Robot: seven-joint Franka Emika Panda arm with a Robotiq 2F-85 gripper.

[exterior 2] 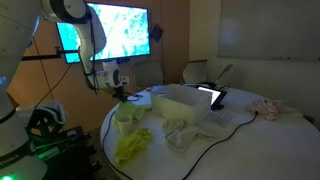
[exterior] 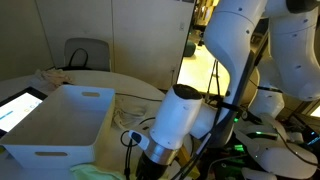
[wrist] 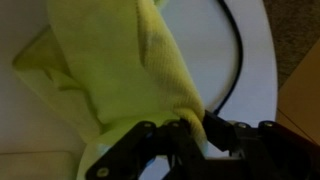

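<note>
Yellow cloth (wrist: 120, 60) is pinched in the gripper (wrist: 185, 128), the jaws being closed narrowly on it, over the white tabletop (wrist: 258, 60) near a black cable (wrist: 240, 55).

In the wrist view the yellow cloth (wrist: 120, 60) runs off the top edge, its gathered end hidden among the fingers (wrist: 145, 135) of the gripper (wrist: 190, 128) — blurred, dark. In an exterior view the gripper (exterior 2: 122, 93) is too small to read; in an exterior view its fingers are out of frame.
</note>
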